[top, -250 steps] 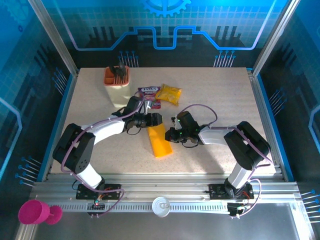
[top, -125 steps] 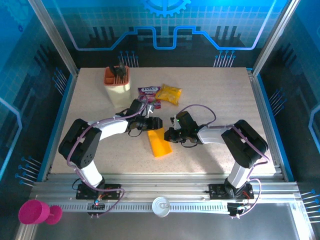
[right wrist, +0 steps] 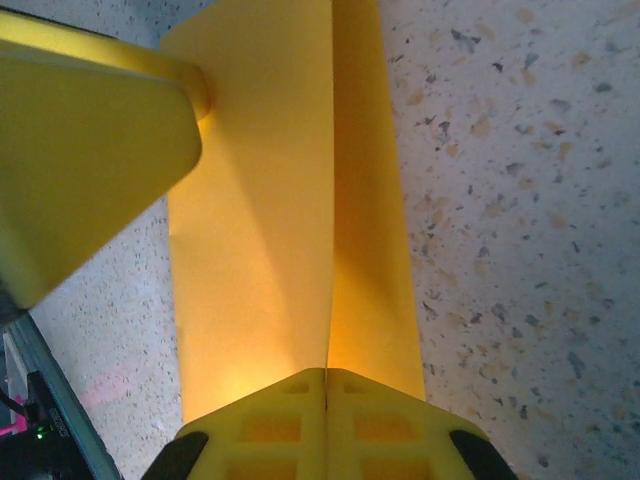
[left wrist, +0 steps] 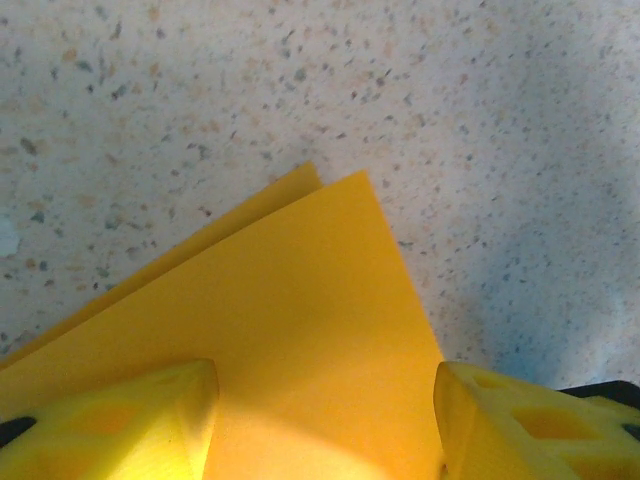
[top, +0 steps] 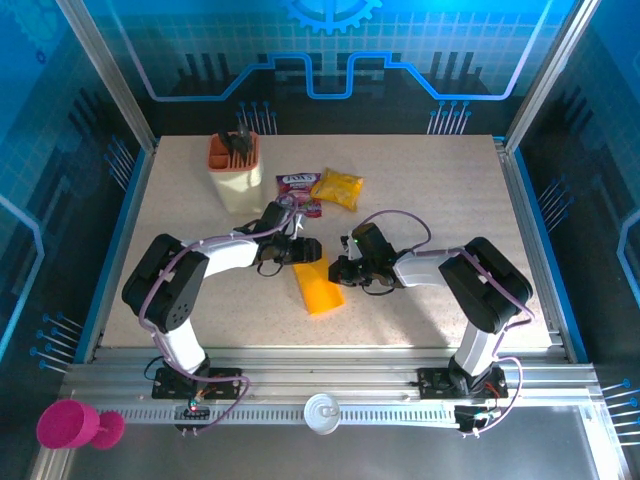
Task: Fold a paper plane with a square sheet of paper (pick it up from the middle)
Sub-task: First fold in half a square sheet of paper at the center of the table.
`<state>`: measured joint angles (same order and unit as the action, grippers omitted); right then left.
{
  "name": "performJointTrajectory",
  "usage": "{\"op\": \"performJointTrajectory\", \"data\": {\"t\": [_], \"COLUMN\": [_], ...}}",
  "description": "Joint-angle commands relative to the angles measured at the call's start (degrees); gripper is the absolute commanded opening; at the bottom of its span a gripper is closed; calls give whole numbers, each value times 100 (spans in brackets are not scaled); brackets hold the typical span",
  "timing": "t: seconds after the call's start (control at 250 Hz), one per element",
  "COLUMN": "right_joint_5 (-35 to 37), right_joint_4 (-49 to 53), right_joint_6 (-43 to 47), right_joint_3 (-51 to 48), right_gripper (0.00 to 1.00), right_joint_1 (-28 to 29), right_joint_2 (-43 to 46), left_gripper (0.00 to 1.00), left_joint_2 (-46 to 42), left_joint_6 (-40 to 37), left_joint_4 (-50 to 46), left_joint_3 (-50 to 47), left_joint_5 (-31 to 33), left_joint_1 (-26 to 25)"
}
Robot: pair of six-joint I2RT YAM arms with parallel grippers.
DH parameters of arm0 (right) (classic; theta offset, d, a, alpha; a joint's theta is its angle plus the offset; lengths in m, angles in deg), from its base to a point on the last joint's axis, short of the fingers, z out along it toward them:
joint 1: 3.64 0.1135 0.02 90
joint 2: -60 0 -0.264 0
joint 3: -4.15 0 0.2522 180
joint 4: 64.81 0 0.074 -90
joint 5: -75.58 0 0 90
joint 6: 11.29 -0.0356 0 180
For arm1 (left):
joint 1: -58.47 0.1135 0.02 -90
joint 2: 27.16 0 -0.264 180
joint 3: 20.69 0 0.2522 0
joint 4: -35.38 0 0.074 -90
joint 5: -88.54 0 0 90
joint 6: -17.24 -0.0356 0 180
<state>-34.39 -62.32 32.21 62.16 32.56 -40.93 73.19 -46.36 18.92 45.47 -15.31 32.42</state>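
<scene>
Left gripper [left wrist: 325,385]: jaws apart, astride the far corner of the square sheet of paper [top: 319,284], nothing taken. Right gripper [right wrist: 327,385]: jaws closed, tips down on the sheet's right edge where a fold line runs in. Cannot tell whether a layer is nipped or only pressed.

Sheet lies folded to a long strip, two layers slightly offset, flat at mid-table [top: 440,190] and a little toward the near edge.

Handling, as judged: very light, limp, creases at once, slides easily on the speckled top. A flat layer gives nothing to pinch, so best taken at a free edge or lifted corner, the other tips pinning it.

Around: purple-red packet [top: 297,186] and yellow snack bag [top: 338,188] near, toward the far edge; cream holder [top: 236,178] at far left. None touches the sheet. The grippers crowd each other.
</scene>
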Motion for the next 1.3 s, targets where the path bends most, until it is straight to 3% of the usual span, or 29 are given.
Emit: {"op": "performJointTrajectory", "data": {"t": [0.0, 0.256, 0.372, 0.507, 0.779, 1.067, 1.298], "right_joint_5": [-91, -128, -170, -196, -465, -671, -548], "right_joint_4": [-86, -106, -25, 306, 919, -134, -761], "right_joint_6": [14, 9, 69, 288, 866, 639, 405], "right_joint_3": [49, 70, 100, 59, 324, 359, 242], "right_gripper": [0, 0, 17, 20, 16, 5, 1], "right_joint_1": [-74, -96, -230, -562, -236, 729, 1010], "right_joint_2": [-103, -131, 9, 552, 1035, 464, -34], "left_gripper": [60, 59, 58, 58, 58, 58, 57], "left_joint_2": [91, 156, 192, 242, 331, 375, 426], "left_joint_6": [-195, -213, -222, -227, -220, -230, -238], "left_joint_4": [-14, 87, 128, 173, 226, 173, 133], "left_joint_3": [-151, -282, -311, -321, -263, -247, -222], "left_joint_5": [173, 257, 251, 195, 137, 110, 66], "left_joint_1": [-4, 11, 8, 11, 9, 9, 9]}}
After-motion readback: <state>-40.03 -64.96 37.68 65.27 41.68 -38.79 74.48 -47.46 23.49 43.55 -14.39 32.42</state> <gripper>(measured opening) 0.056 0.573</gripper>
